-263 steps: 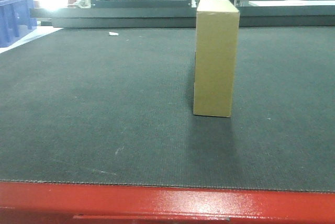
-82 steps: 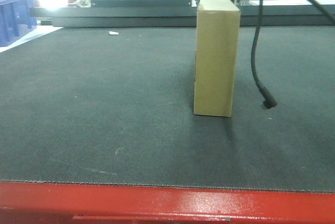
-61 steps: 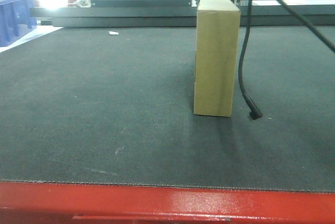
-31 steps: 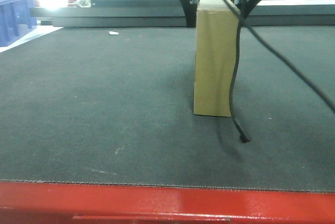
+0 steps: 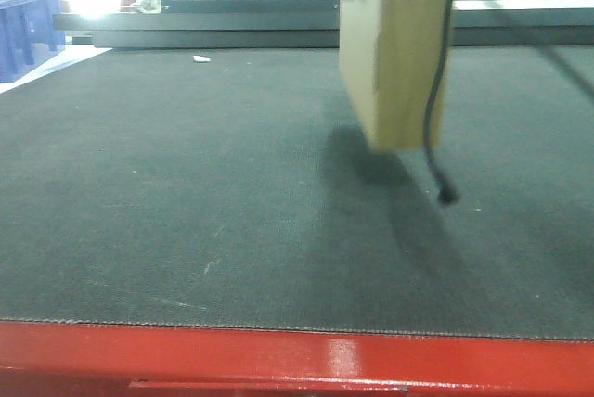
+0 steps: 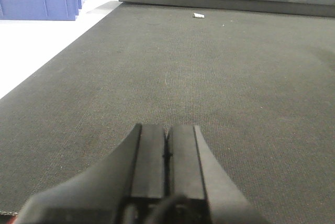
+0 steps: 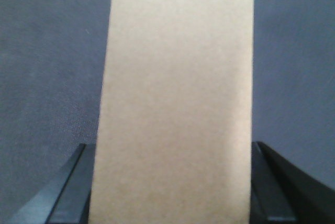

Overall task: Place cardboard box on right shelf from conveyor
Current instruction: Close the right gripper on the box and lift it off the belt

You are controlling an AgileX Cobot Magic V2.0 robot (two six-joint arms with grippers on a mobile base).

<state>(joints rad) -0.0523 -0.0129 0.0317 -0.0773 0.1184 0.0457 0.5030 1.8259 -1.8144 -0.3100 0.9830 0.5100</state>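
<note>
Dark grey woven belt (image 5: 186, 193) fills the front view, with a red frame (image 5: 297, 360) along its near edge. A blue bin (image 5: 26, 31) sits at far left, and a small white scrap (image 5: 201, 59) lies toward the far side. We find the box (image 5: 394, 54) hanging clear of the belt, blurred, with its shadow on the weave below. A black cable (image 5: 432, 128) dangles across its right face. The shelf shows neither here nor in either wrist view.

Left wrist view: the left gripper (image 6: 166, 153) has its jaws pressed together with nothing between them, low over bare belt.

Right wrist view: the right gripper (image 7: 172, 187) is clamped across the box's narrow width, with a dark finger (image 7: 68, 192) against each long side. The plain tan face fills the middle of the view.

We judge the box light and fairly stiff, though its walls would dent under a hard squeeze. The smooth faces give friction only, so a quick swing could let it slip or tilt. The hold across the narrow width looks sound to us. The loose cable is a possible snag.
</note>
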